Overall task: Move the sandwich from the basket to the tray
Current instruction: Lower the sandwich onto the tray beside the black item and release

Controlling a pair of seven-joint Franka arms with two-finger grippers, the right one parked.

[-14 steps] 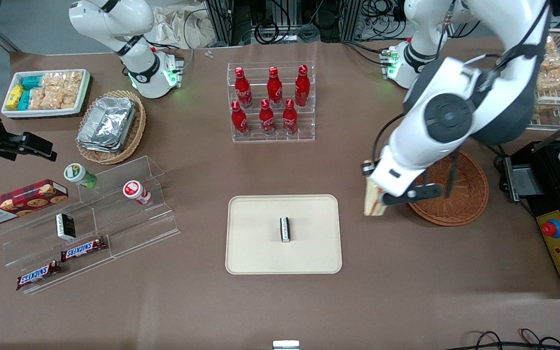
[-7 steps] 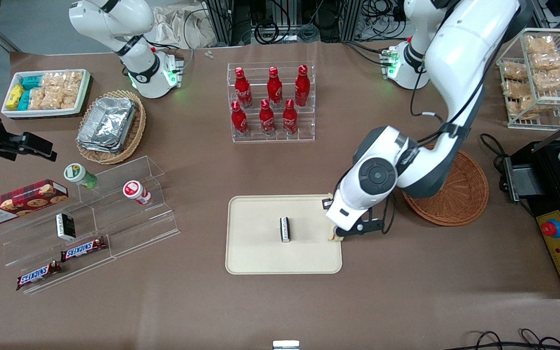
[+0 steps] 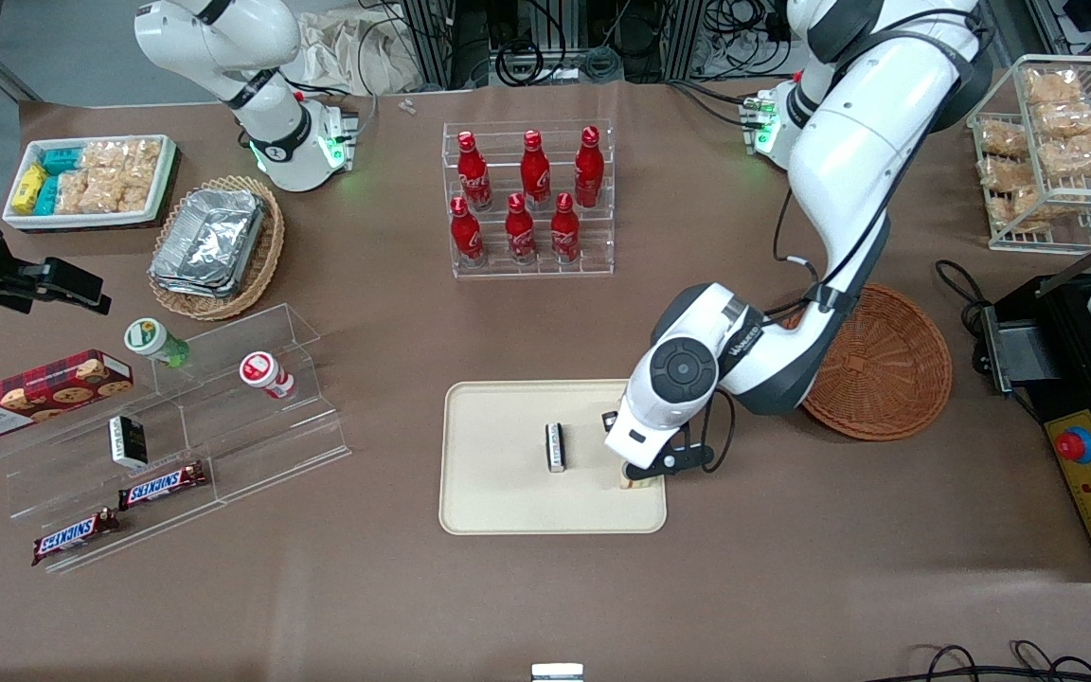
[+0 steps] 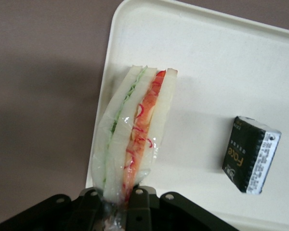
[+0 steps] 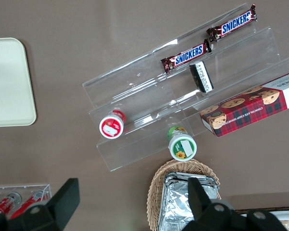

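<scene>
My left gripper (image 3: 635, 471) is shut on the sandwich (image 4: 135, 131), a clear-wrapped wedge with white bread and red and green filling. It holds the sandwich over the beige tray (image 3: 498, 497), near the tray's edge toward the working arm's end and nearer the front camera; only a sliver of the sandwich (image 3: 634, 483) shows under the wrist in the front view. The gripper (image 4: 119, 199) grips the sandwich's narrow end. The tray (image 4: 221, 62) also shows in the left wrist view. The reddish-brown wicker basket (image 3: 886, 374) lies beside the tray with nothing in it.
A small black packet (image 3: 556, 447) stands in the tray's middle and shows beside the sandwich in the wrist view (image 4: 250, 155). A clear rack of red bottles (image 3: 528, 201) is farther from the camera. A black machine (image 3: 1090, 398) stands at the working arm's end.
The left gripper carried the sandwich from beside the basket, across the table, to above the tray's edge and lowered it. More of the basket came into view.
</scene>
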